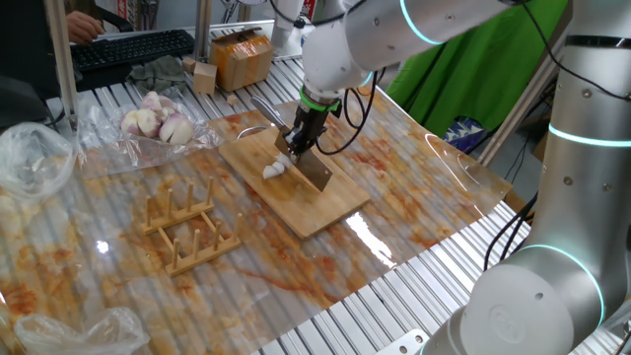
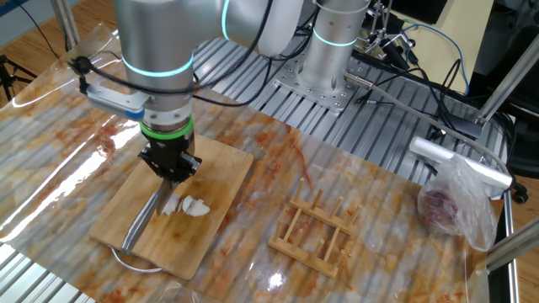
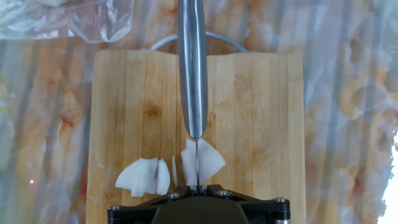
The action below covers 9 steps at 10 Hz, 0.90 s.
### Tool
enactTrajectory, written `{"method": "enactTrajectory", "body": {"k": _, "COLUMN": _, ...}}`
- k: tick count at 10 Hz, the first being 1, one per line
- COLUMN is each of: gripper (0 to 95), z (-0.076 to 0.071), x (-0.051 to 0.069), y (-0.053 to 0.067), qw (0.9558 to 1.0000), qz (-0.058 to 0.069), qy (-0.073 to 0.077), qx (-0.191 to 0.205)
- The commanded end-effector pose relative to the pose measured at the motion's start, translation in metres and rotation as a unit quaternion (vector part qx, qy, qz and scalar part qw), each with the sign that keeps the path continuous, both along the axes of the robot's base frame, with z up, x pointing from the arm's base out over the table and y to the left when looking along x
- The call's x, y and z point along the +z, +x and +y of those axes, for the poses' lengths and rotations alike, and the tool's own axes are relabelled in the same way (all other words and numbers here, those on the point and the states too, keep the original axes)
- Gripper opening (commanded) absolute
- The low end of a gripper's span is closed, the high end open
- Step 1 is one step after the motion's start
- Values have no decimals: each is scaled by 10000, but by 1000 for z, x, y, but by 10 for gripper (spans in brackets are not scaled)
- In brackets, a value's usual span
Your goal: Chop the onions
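Several pale white onion chunks (image 3: pixel 144 177) lie on the near part of the wooden board (image 3: pixel 261 124). My gripper (image 3: pixel 198 188) is shut on a steel knife (image 3: pixel 193 74), whose thin edge runs down into the right-hand chunk (image 3: pixel 210 160). The knife's steel handle stretches away from the hand over the board. In one fixed view the gripper (image 1: pixel 299 146) stands over the onions (image 1: pixel 274 170) with the knife (image 1: pixel 317 176) beside them on the board (image 1: pixel 306 207). The other fixed view shows the gripper (image 2: pixel 173 172), onions (image 2: pixel 190 206), knife (image 2: pixel 141 225) and board (image 2: pixel 194 244).
A plastic bag of whole pinkish bulbs (image 1: pixel 158 120) lies behind the board. A small wooden rack (image 1: pixel 187 232) stands on the stained plastic sheet left of the board. A cardboard box (image 1: pixel 242 57) and a keyboard (image 1: pixel 133 47) sit at the back. Another bag (image 2: pixel 455 198) lies far right.
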State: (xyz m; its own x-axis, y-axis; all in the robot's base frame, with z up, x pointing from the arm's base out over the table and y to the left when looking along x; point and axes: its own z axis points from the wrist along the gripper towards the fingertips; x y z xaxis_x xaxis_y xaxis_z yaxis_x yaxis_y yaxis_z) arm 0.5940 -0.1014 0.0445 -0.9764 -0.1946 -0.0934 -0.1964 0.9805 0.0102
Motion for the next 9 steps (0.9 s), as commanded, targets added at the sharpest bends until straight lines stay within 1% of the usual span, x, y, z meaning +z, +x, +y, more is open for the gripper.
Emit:
{"method": "enactTrajectory", "body": {"k": 1, "gripper": 0, "z": 1, "x": -1, "y": 1, "qw": 10000, "qz": 23, "qy": 22, "qx": -54}}
{"method": "enactTrajectory", "body": {"k": 2, "gripper": 0, "z": 1, "x": 0, "y": 1, "qw": 10000, "qz": 29, "qy": 8, "qx": -61}}
{"method": "enactTrajectory", "body": {"k": 4, "gripper": 0, "z": 1, "x": 1, "y": 2, "qw": 9999, "qz": 137, "qy": 10, "qx": -76}}
{"method": "enactTrajectory", "body": {"k": 5, "gripper": 0, "z": 2, "x": 1, "y": 5, "qw": 9994, "qz": 341, "qy": 16, "qx": -103}}
{"method": "enactTrajectory", "body": {"k": 6, "gripper": 0, "z": 4, "x": -2, "y": 5, "qw": 9991, "qz": 413, "qy": 10, "qx": -128}}
{"method": "enactTrajectory", "body": {"k": 8, "gripper": 0, "z": 5, "x": -9, "y": 4, "qw": 9989, "qz": 446, "qy": -4, "qx": -138}}
{"method": "enactTrajectory", "body": {"k": 9, "gripper": 0, "z": 5, "x": -17, "y": 2, "qw": 9989, "qz": 437, "qy": -5, "qx": -174}}
